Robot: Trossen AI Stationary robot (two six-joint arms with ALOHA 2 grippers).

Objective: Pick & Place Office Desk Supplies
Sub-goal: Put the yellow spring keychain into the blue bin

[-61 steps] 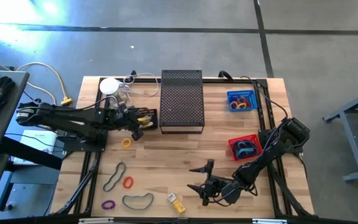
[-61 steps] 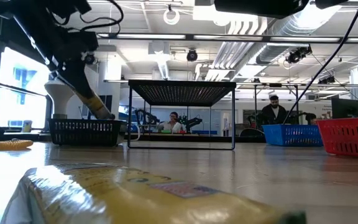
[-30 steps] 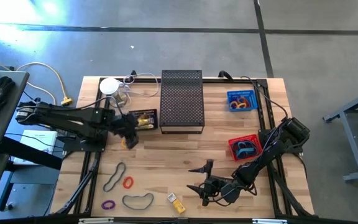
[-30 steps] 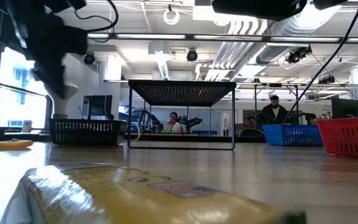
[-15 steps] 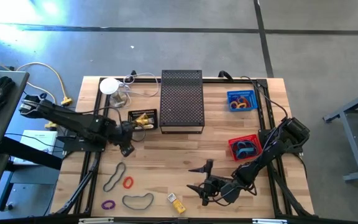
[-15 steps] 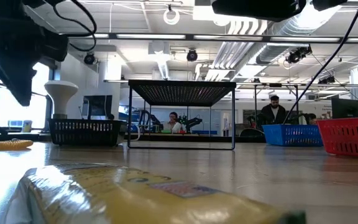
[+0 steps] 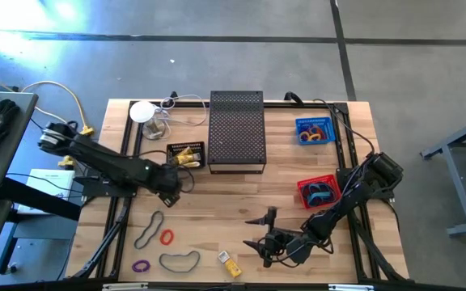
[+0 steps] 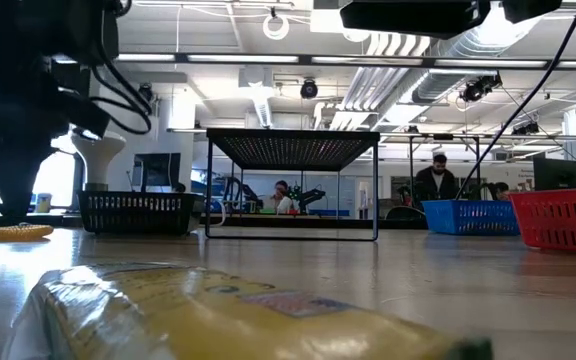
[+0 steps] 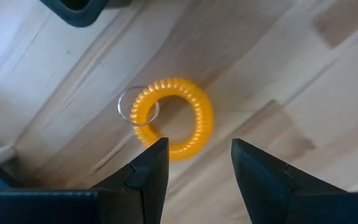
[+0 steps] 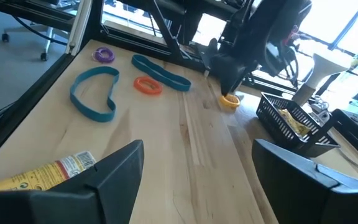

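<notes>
No readable text, numbers or signs anywhere.

The yellow packet (image 10: pixel 42 172) lying on the bench (image 7: pixel 241 218) carries a pale printed label with what looks like a barcode strip, but its lettering is too small and blurred to make out; the same packet fills the front of the low view (image 8: pixel 228 315), again unreadable. Nothing else bears visible writing.

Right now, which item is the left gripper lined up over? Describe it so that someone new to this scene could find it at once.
Start at the tall dark mesh box at the table's back centre, then go to the small black basket on its left. Just in front of that basket, under the open left gripper, lies a yellow coiled loop with a thin metal ring on it. The larger loops nearer the front edge are smooth flat bands.
</notes>
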